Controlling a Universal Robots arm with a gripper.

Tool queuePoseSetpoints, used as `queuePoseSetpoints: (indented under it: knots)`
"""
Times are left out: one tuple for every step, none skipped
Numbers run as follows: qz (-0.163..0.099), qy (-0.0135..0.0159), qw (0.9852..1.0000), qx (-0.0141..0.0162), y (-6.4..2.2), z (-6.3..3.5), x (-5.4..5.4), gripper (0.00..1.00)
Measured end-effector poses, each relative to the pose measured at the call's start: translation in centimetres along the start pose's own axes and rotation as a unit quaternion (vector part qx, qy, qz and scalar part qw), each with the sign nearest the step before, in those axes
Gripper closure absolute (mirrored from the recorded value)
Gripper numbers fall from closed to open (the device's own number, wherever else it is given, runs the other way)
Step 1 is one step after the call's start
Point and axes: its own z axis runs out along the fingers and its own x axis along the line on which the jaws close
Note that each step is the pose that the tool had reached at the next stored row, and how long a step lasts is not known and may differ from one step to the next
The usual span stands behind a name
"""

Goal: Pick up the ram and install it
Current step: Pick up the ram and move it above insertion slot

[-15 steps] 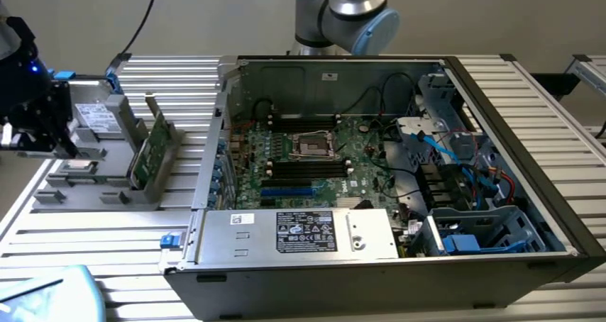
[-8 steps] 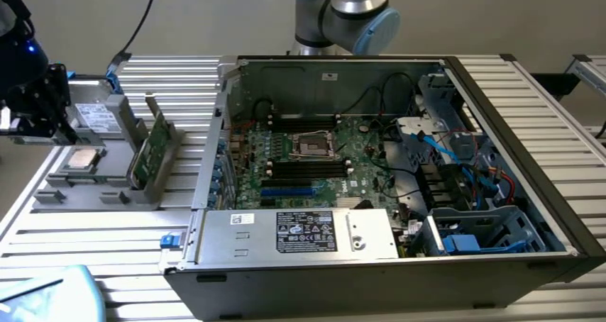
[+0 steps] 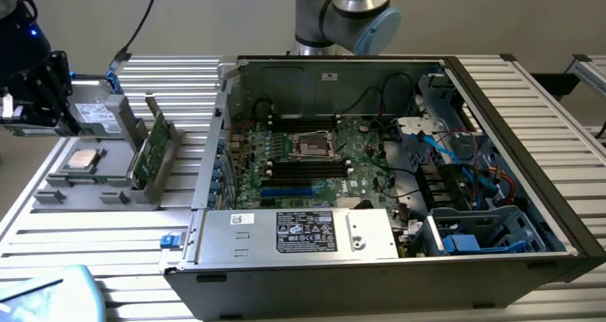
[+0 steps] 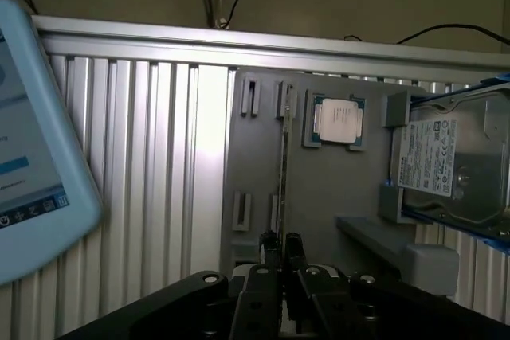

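While awaiting pickup, stands the ram on edge in the grey holder beside the processor, top free for grasping, at the exterior view's left of the case; aligns gripper along it; claw's nearly closed on an object.

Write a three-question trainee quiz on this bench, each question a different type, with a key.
1. True or false: the computer case lies open, with its board showing.
2. What lies flat on the gray tray near the hard drive? A) a silver processor chip B) a battery C) a screwdriver
3. Fill in: the hand is over the ____, not inside the case.
Key: 1 true; 2 A; 3 tray.
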Motion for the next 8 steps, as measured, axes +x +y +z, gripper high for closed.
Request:
queuePoseSetpoints:
  knots:
    - [-0.001, 0.0001, 1.0000, -0.0004, -0.20, -0.15, 0.0, 0.85]
    - [-0.002, 0.0002, 1.0000, -0.0009, -0.39, -0.27, 0.0, 0.85]
    - [-0.004, 0.0002, 1.0000, -0.0014, -0.61, -0.41, 0.0, 0.85]
    - [-0.005, 0.0003, 1.0000, -0.0020, -0.84, -0.54, 0.0, 0.85]
    - [-0.006, 0.0003, 1.0000, -0.0025, -1.04, -0.64, 0.1, 0.85]
    - [-0.007, 0.0004, 1.0000, -0.0030, -1.28, -0.77, 0.1, 0.85]
    - [-0.008, 0.0004, 1.0000, -0.0035, -1.51, -0.89, 0.1, 0.85]
    - [-0.009, 0.0005, 1.0000, -0.0040, -1.73, -1.02, 0.1, 0.85]
